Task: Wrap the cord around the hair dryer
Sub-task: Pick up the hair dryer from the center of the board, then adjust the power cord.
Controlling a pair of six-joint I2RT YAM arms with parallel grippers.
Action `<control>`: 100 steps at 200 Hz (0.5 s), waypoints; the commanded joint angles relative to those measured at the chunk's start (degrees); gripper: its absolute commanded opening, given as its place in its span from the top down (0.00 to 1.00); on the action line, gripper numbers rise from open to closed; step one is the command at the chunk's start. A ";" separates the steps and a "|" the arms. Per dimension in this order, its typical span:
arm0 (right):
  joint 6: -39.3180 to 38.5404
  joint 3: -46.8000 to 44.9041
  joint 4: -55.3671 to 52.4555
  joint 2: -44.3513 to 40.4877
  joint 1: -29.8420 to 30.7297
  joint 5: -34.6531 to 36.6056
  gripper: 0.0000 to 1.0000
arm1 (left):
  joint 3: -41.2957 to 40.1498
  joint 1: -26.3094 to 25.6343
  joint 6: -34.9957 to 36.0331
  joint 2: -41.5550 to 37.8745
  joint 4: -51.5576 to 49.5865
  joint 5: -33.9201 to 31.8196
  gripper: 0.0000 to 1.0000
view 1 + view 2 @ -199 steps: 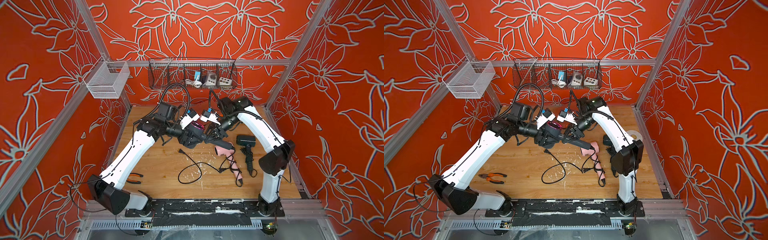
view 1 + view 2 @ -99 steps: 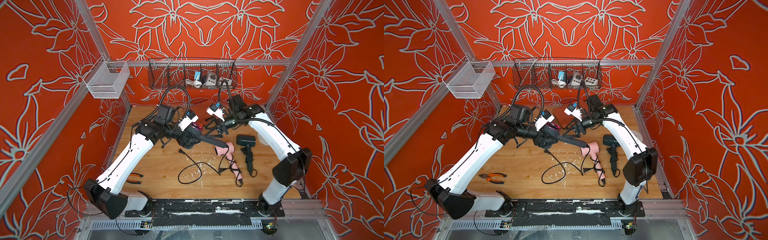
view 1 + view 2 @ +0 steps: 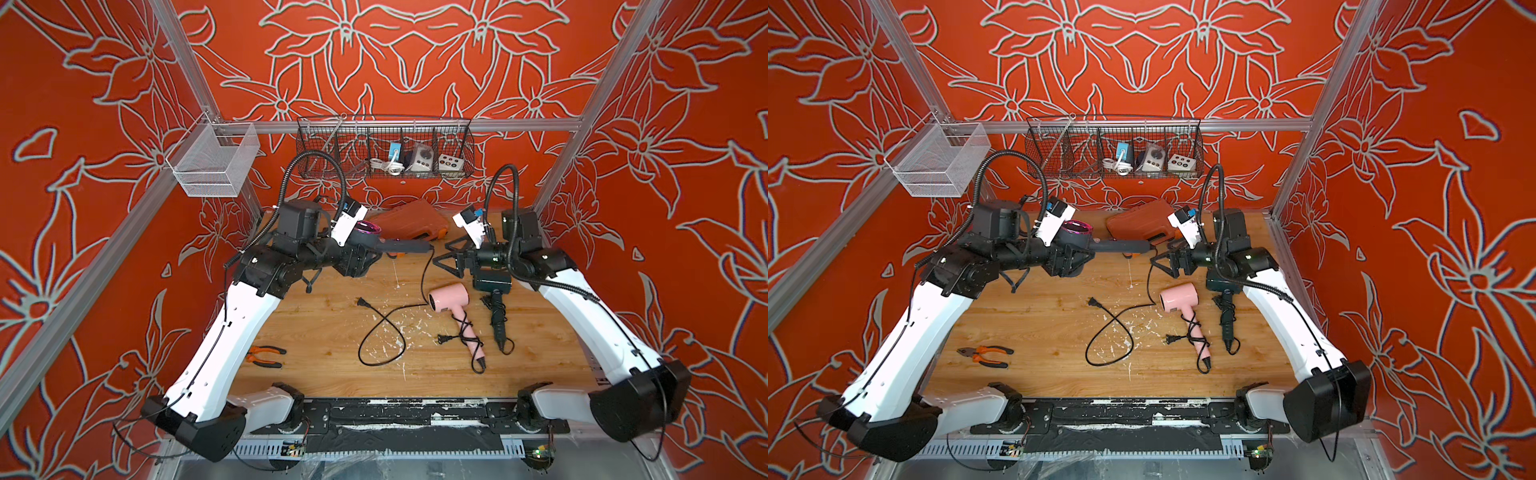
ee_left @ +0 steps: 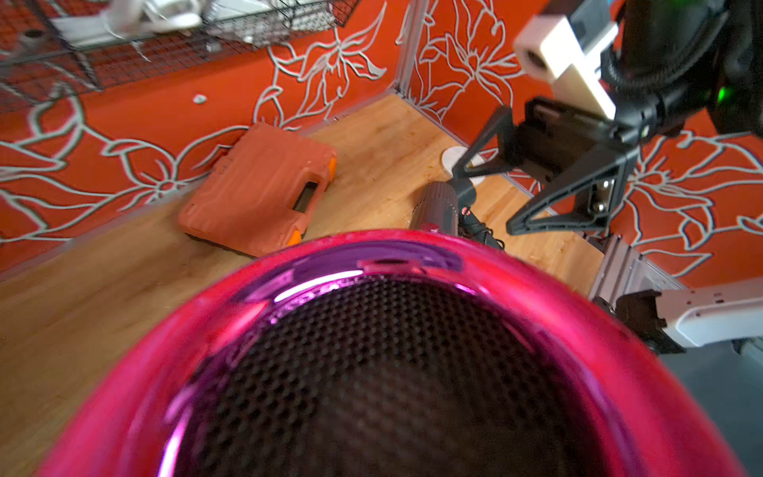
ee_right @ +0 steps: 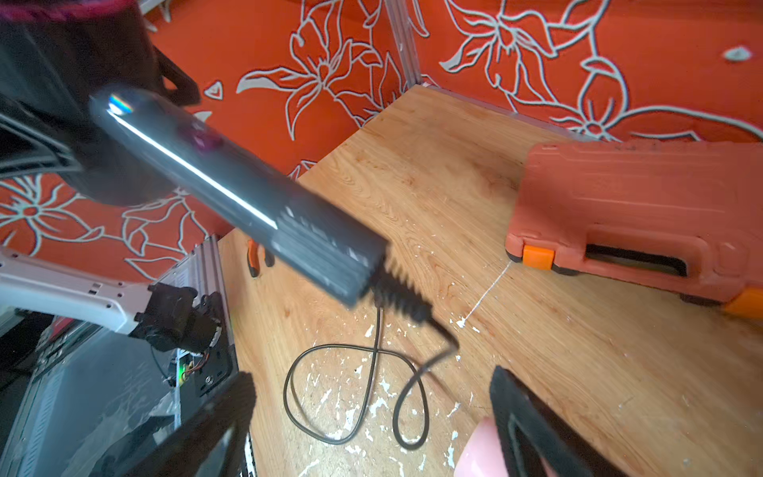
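Since a second ago, the right gripper (image 3: 445,258) has been drawn back from the handle of the hair dryer (image 3: 403,248) and spread wide. It is now held empty, just off the handle's cord end. The handle, which was tilted down toward the table (image 3: 324,332), has been raised to roughly level. The left gripper (image 3: 356,259) is clamped on the dryer's barrel, as it was before.

The dryer is held in the air just in front of the orange tool case (image 3: 415,220). Its long axis is laid along the case's front edge, with the cord end pointed at the right gripper and the magenta-rimmed end turned upward. From the handle the cord (image 3: 423,276) is dropped to the table in front of the case, where a loop is formed and the plug (image 3: 362,302) lies free.

In the left wrist view the lower half is mostly filled by the magenta rim and dark mesh (image 4: 371,351), so the gripping fingers are hidden. In the right wrist view the handle (image 5: 268,214) is blurred, the fingers (image 5: 532,429) are cut off, and only a sliver of a pink hair dryer (image 5: 475,454) is seen.
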 commanded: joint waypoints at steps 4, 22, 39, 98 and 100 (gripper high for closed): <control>5.42 -7.25 4.63 -5.03 -0.26 6.12 0.08 | 0.67 1.57 -2.47 -2.79 5.74 -3.25 1.00; 9.22 -14.04 8.51 -8.00 -0.21 6.09 0.07 | 0.41 2.08 -3.39 -3.70 7.25 -4.23 1.00; 13.13 -19.34 12.47 -8.48 0.51 4.28 0.06 | 0.33 2.31 -4.21 -4.15 8.57 -5.27 1.00; 12.26 -22.02 8.85 -0.38 15.93 17.25 0.08 | -0.65 2.70 -6.21 -5.04 11.62 -7.62 1.00; 12.17 -21.92 8.57 0.08 16.25 17.54 0.08 | -0.72 2.70 -6.25 -5.05 11.71 -7.59 1.00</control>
